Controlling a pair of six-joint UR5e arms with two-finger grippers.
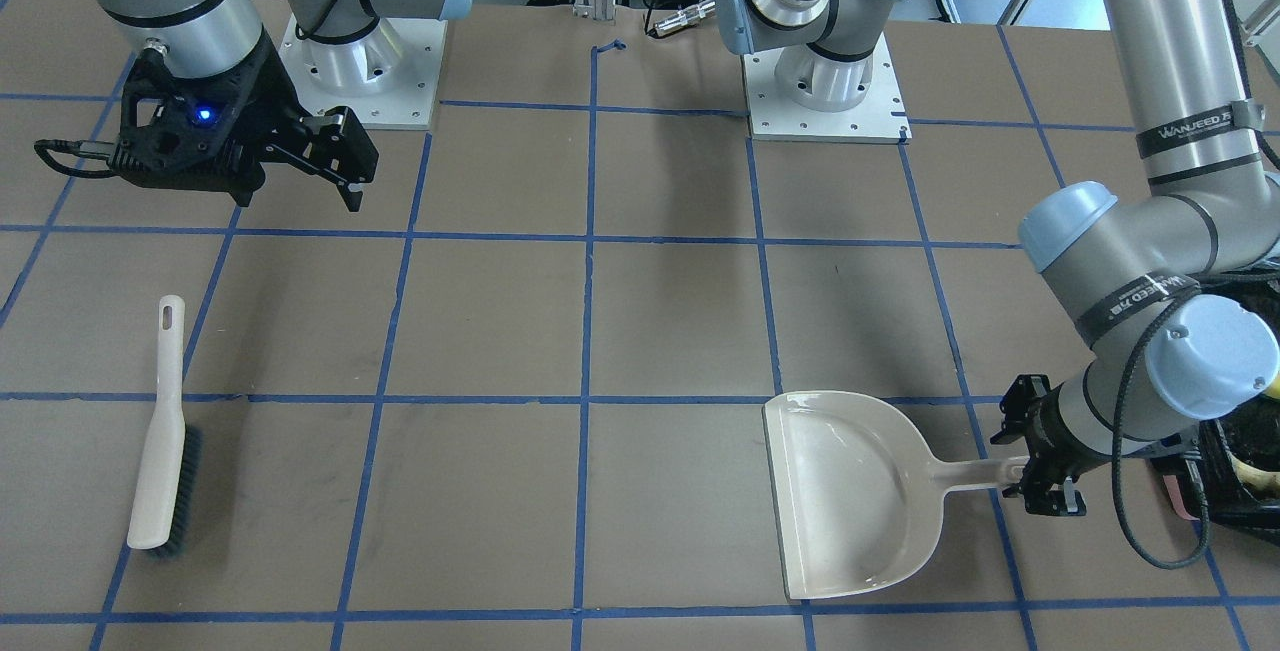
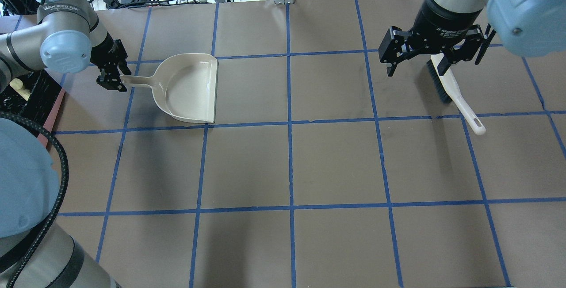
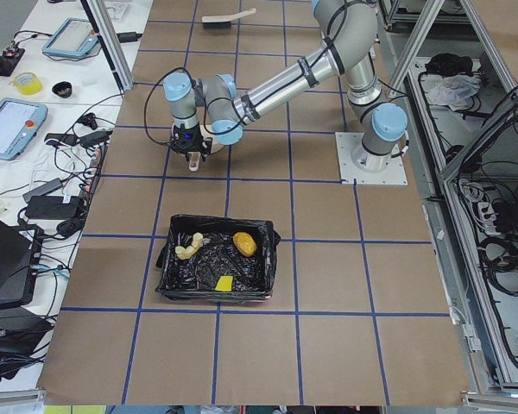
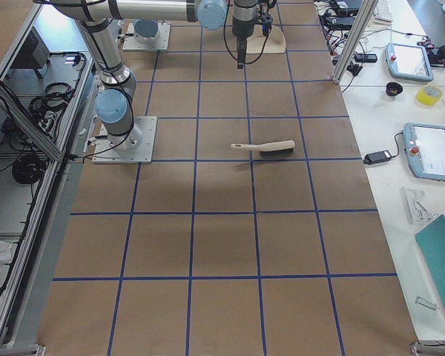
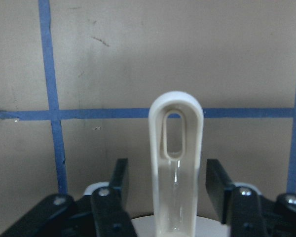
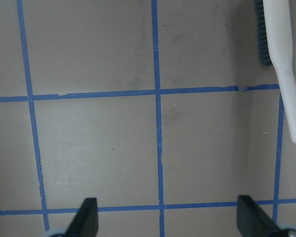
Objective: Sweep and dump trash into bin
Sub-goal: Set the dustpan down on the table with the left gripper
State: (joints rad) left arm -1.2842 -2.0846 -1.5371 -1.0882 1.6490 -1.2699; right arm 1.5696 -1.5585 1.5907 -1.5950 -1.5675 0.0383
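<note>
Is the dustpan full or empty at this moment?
Empty: the dustpan shows only its bare beige inside in the front-facing and overhead views.

- The bin (image 3: 162, 276) is a pink-walled box lined with a crinkled, glossy black bag (image 3: 198, 269). It stands upright and open-topped on the tabletop (image 3: 345, 285), near the left claw (image 3: 192, 159) but apart from it, towards the tabletop's left end.
- All the trash lies inside it, on the bag.
- The pale cream crescent (image 3: 188, 248) lies by the wall nearest the claw.
- The glossy orange-brown lump (image 3: 244, 244) sits along that same wall, nearer the robot's side.
- The flat yellow wedge (image 3: 224, 282) lies farthest from the claw.
</note>
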